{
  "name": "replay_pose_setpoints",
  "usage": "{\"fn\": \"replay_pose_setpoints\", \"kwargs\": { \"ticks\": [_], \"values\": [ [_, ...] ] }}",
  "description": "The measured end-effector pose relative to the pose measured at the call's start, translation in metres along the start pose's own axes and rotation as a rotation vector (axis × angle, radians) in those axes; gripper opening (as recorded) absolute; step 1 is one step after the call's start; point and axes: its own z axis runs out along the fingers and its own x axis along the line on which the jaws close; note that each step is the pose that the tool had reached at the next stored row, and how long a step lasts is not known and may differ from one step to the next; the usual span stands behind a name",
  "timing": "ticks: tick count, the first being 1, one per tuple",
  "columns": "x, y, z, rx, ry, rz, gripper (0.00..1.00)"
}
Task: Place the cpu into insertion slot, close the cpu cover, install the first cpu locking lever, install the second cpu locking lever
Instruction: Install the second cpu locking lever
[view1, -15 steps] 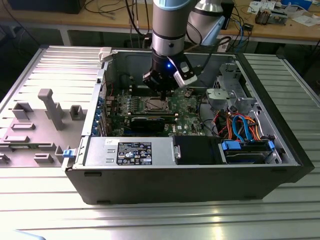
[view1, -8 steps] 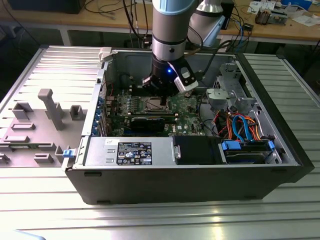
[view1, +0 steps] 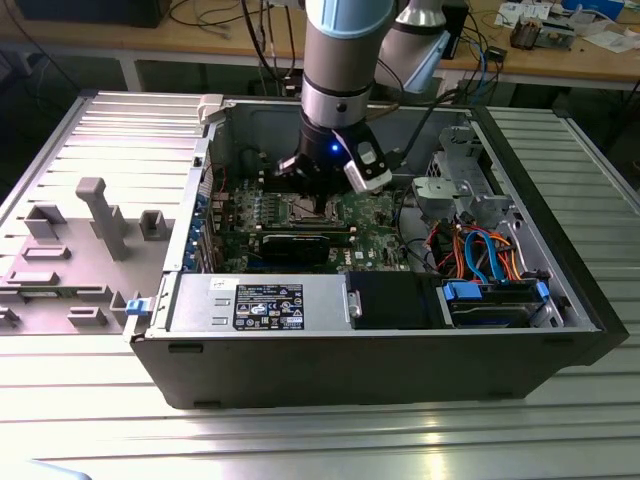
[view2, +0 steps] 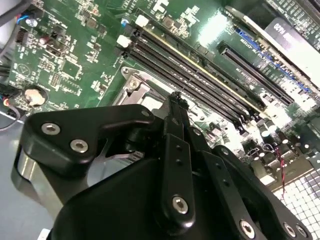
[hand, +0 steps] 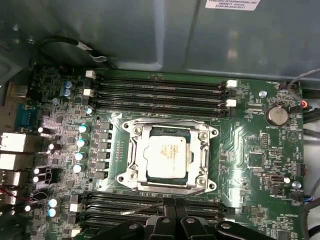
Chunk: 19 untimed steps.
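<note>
first wrist view: cpu (hand: 168, 157) seated in insertion slot (hand: 131, 131), cpu cover (hand: 202, 150) down over it. gripper (hand: 170, 212) beside the slot's edge, fingers pressed together, apparently pinching a thin locking lever.

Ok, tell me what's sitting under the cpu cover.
Through the cpu cover's window the cpu shows, seated in the insertion slot. The socket beneath the chip is hidden.

The computer case (view1: 380, 370) lies open on the desk (view1: 300, 440), the motherboard (hand: 260, 145) inside it. The cpu (hand: 169, 157) sits in the insertion slot (hand: 131, 172) with the cpu cover (hand: 142, 135) down around it. The end effector (view1: 322, 205) hangs just above the slot.
</note>
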Motion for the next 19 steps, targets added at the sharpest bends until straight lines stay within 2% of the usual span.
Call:
{"fn": "replay_pose_setpoints", "kwargs": {
  "ticks": [4, 19],
  "values": [
    [0.008, -0.0008, 0.0058, -0.0001, 0.0002, 0.0, 0.11],
    [0.0085, -0.0008, 0.0065, -0.002, 0.0002, 0.0, 0.11]
  ]
}}
